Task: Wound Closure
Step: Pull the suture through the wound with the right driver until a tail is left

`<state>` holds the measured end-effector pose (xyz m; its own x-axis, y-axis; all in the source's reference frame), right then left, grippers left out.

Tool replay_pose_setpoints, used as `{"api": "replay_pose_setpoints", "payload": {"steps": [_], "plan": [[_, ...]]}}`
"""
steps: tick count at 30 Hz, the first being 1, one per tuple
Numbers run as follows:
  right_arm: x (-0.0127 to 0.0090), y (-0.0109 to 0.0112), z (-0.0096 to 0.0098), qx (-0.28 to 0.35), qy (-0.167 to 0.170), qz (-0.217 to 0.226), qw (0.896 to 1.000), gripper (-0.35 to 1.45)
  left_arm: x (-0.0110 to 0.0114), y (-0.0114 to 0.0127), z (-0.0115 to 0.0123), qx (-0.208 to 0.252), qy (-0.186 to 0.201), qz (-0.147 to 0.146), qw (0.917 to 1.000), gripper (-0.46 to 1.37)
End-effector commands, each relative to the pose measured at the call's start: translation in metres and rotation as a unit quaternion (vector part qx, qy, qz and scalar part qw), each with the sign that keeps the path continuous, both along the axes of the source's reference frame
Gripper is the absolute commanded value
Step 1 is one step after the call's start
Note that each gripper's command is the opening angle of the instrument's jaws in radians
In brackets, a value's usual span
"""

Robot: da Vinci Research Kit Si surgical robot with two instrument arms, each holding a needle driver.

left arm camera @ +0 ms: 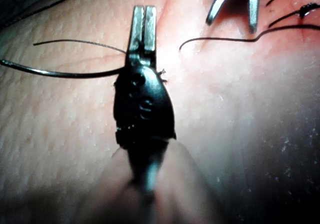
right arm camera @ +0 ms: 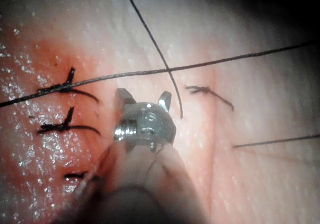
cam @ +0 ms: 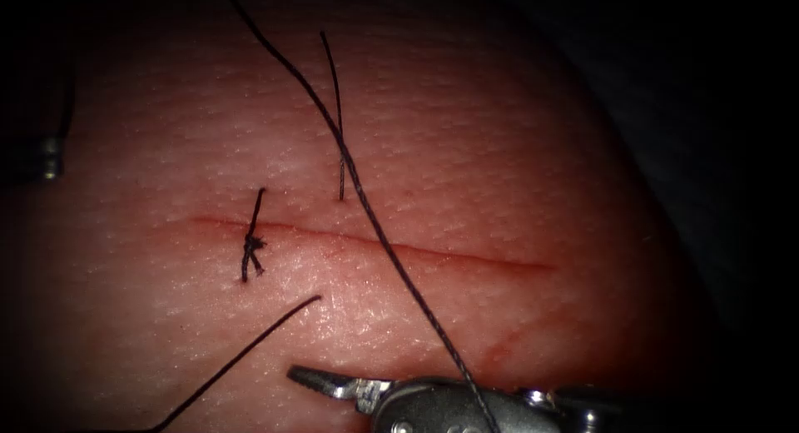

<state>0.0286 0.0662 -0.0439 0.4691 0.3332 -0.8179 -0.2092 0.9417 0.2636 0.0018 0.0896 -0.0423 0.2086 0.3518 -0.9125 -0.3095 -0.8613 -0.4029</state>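
Note:
The tissue [cam: 466, 150] carries a horizontal cut [cam: 433, 251] with one tied knot [cam: 251, 246] near its left end. Thread [cam: 340, 179] enters above the cut, and another strand [cam: 250, 345] leaves below it toward the lower left. A thicker strand [cam: 391, 250] crosses the cut diagonally. My right tool [cam: 312, 379] lies below the cut pointing left. Its jaws [right arm camera: 144, 98] stand open, holding nothing. My left tool [left arm camera: 142, 29] has its jaws shut. The curved needle [left arm camera: 55, 73] meets it at the base of the jaws, off the tissue, apparently held near its tail.
A metal part of the left arm's tool [cam: 52, 160] sits at the dark left edge. Several tied stitches [right arm camera: 62, 126] lie on a redder patch with red fluid beside the right tool. The tissue falls away into darkness at the right.

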Motion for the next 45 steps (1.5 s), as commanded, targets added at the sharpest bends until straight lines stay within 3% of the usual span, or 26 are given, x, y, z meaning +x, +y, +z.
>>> {"api": "replay_pose_setpoints", "payload": {"steps": [1, 5, 10, 18, 20, 21, 22, 23, 33, 45], "plan": [[-0.0002, 0.0004, 0.0006, -0.005, 0.000, 0.007, 1.000, 1.40, 0.0000, 0.0000, 0.0001, 0.000, -0.001, 0.001, 1.0000, -0.35], [-0.0008, 0.0019, 0.0024, -0.015, -0.003, 0.028, 1.000, 1.39, 0.0000, 0.0001, 0.0003, -0.001, -0.001, 0.001, 1.0000, -0.35], [0.0000, 0.0032, 0.0048, -0.015, 0.002, 0.028, 0.999, 1.37, -0.0002, 0.0001, 0.0005, -0.001, 0.000, 0.001, 1.0000, -0.35], [0.0028, 0.0024, 0.0065, -0.006, 0.028, -0.002, 1.000, 1.23, -0.0002, 0.0001, 0.0006, -0.001, -0.001, 0.001, 1.0000, -0.35], [0.0030, 0.0024, 0.0065, -0.005, 0.033, -0.008, 0.999, 1.06, -0.0002, 0.0001, 0.0005, -0.001, -0.001, 0.001, 1.0000, -0.35], [0.0030, 0.0024, 0.0065, -0.006, 0.038, -0.015, 0.999, 0.79, -0.0002, 0.0001, 0.0005, -0.001, -0.001, 0.001, 1.0000, -0.35], [0.0028, 0.0024, 0.0065, 0.011, 0.050, -0.025, 0.998, -0.04, -0.0002, 0.0001, 0.0005, -0.001, -0.001, 0.001, 1.0000, -0.35], [0.0027, 0.0024, 0.0064, 0.014, 0.049, -0.031, 0.998, -0.35, -0.0002, 0.0001, 0.0005, -0.001, -0.001, 0.001, 1.0000, -0.35], [0.0026, 0.0020, 0.0044, 0.024, 0.042, -0.035, 0.998, -0.35, -0.0001, 0.0001, 0.0005, -0.001, -0.001, 0.001, 1.0000, -0.35], [0.0040, -0.0016, 0.0006, 0.041, 0.039, -0.053, 0.997, -0.35, -0.0002, 0.0001, 0.0005, -0.001, -0.001, 0.001, 1.0000, -0.35]]}}
